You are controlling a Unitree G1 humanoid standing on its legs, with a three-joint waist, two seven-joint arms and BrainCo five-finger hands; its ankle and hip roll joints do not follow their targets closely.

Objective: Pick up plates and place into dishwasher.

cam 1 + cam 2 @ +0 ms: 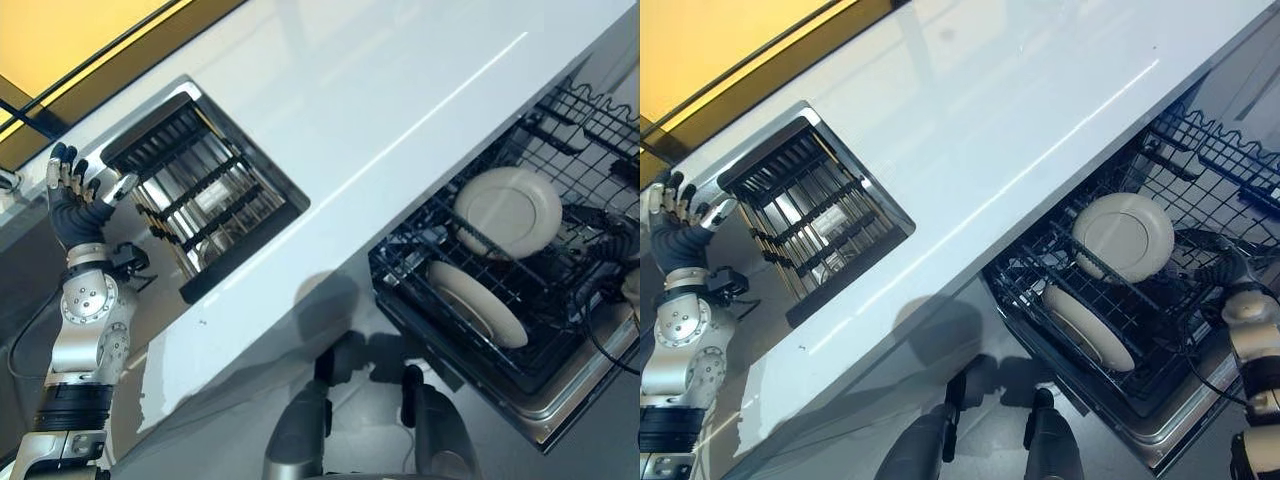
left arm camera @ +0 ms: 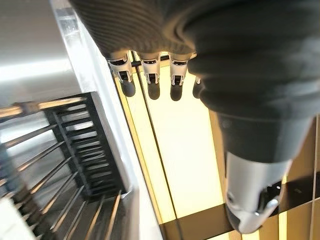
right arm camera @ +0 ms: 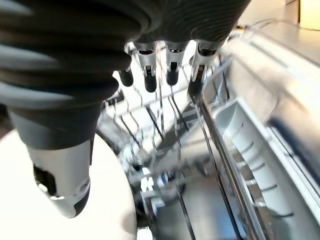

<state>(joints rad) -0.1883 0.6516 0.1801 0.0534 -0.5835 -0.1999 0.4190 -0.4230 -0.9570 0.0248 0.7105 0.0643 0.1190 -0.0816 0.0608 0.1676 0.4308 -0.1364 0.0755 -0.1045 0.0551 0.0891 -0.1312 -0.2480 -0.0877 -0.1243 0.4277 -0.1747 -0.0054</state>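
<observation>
Left eye view: two round, glossy cream plates [image 1: 508, 210] sit, one nearly flat and one on edge, in the black wire dishwasher rack [image 1: 470, 300], while the left hand [image 1: 78, 190] hovers with fingers [image 2: 150, 82] spread and holding nothing by the slatted sink rack [image 1: 195, 190] in the smooth white bench [image 1: 400, 110]. The right hand [image 3: 75, 100] hangs inside the dishwasher, fingers loose and apart, just beside a plate. The risk, I'd say: dark fingertips snagging thin wires and knocking that slick plate askew.

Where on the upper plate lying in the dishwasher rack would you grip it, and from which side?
Grip the upper plate by its free top rim, coming from above. It lies nearly flat, leaning back on the wires of the rack, so fingers can pinch both faces there.
</observation>
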